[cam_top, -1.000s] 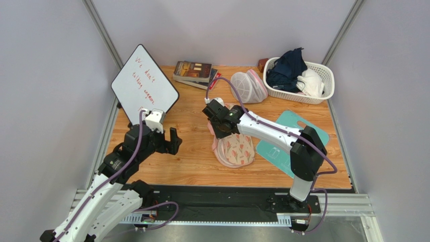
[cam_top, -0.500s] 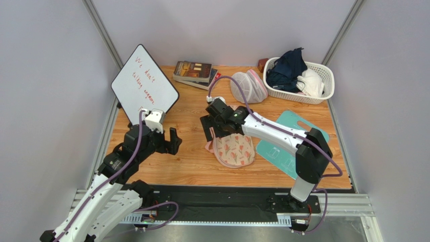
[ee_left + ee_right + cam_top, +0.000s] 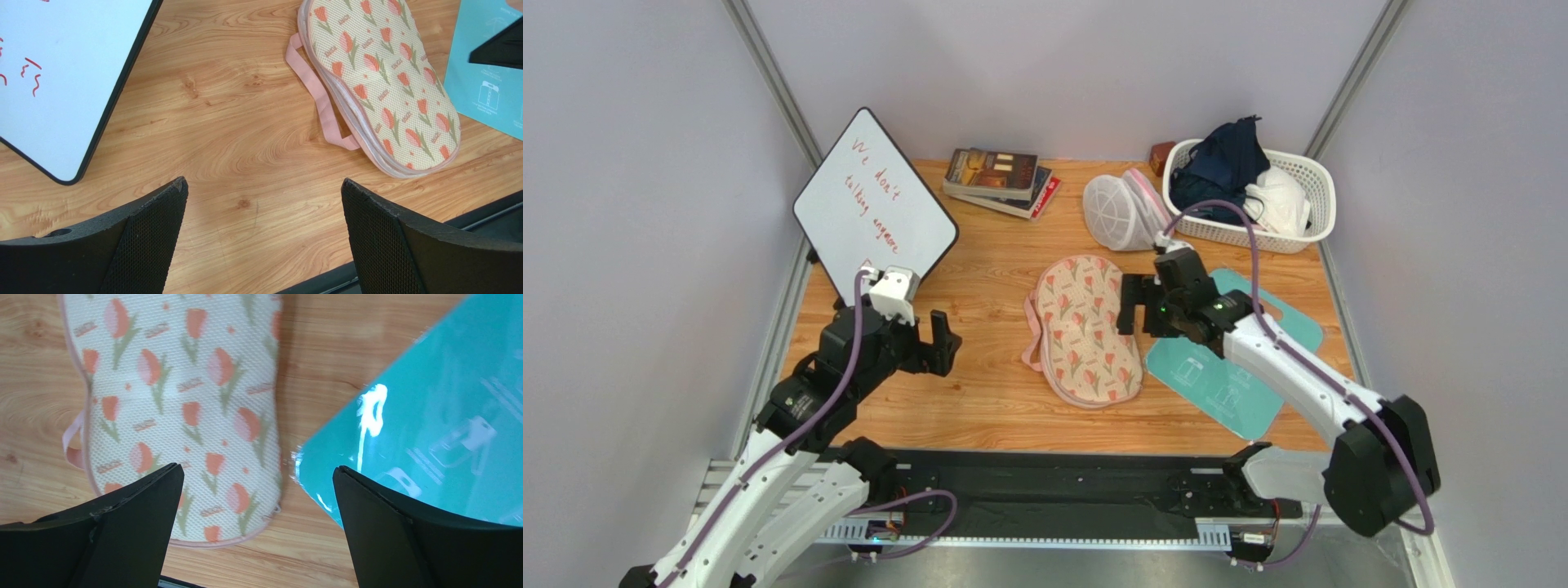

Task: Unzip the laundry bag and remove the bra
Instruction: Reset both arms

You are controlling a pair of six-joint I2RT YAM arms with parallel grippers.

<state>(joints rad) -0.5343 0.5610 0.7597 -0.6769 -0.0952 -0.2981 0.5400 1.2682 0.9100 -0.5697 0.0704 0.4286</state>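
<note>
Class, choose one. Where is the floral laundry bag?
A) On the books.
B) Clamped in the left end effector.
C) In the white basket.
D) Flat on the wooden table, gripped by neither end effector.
D: the laundry bag lies flat on the table; the left end effector and right end effector are open and empty.

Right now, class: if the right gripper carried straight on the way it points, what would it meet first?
Most likely the laundry bag, at the edge nearest the teal mat: the right gripper, open, looks down on that edge. How far above it is unclear.
</note>
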